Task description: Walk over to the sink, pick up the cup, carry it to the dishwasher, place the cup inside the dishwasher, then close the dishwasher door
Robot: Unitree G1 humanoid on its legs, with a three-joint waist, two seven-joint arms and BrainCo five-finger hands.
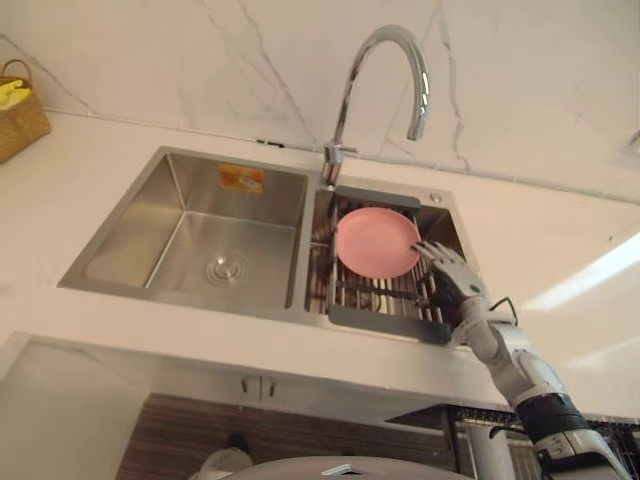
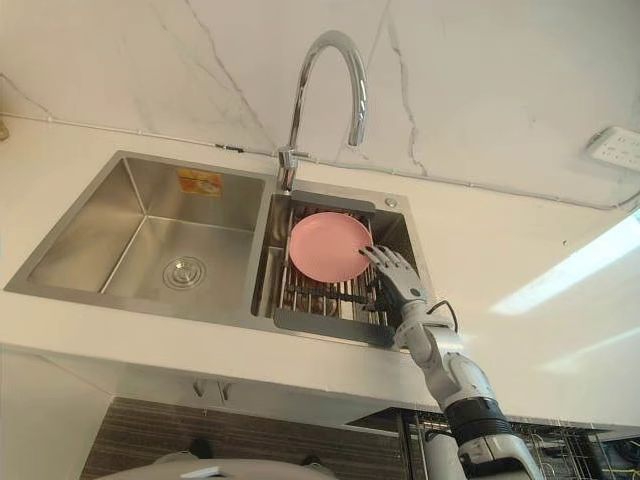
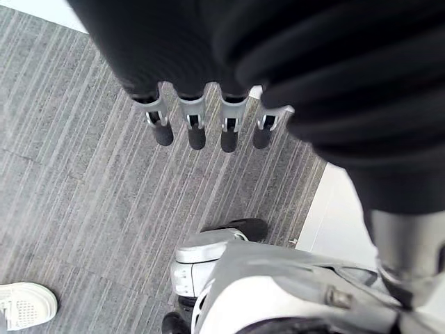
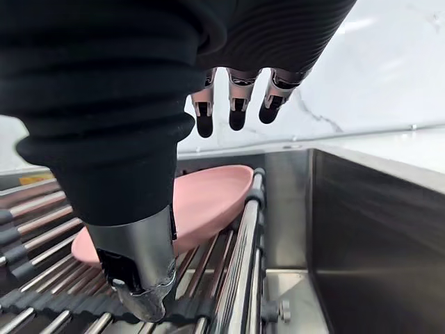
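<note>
A pink shallow dish (image 1: 377, 242) lies on the metal drying rack (image 1: 380, 297) in the sink's right basin; I see no cup. My right hand (image 1: 450, 272) hovers over the rack at the dish's right edge, fingers straight and holding nothing. In the right wrist view its fingers (image 4: 237, 115) point past the dish (image 4: 208, 202) toward the back wall, and its thumb sits close above the dish's near rim. My left hand (image 3: 195, 118) hangs low over the grey floor with relaxed, empty fingers.
The left basin (image 1: 200, 240) holds only its drain. A tall curved faucet (image 1: 385, 50) rises behind the divider. A wicker basket (image 1: 20, 115) stands at the counter's far left. A person's white shoe (image 3: 24, 303) is on the floor.
</note>
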